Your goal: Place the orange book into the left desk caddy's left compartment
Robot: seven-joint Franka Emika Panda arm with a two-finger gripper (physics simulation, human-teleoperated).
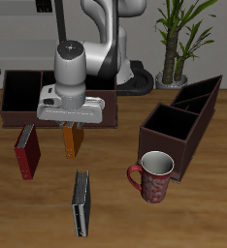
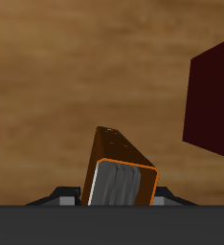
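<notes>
Right now your gripper [image 1: 74,124] has its jaws clamped on the orange book [image 1: 73,141]. You have it above the table [image 1: 115,208], well apart from the left desk caddy [image 1: 183,121].

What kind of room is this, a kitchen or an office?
Probably an office desk, in a simulator. Books lie on the wooden table, like the red book, with a desk caddy, a mug and a potted plant behind.

The arm reaches down over the table, gripper [image 1: 74,124] jaws clamped on the orange book.
</notes>
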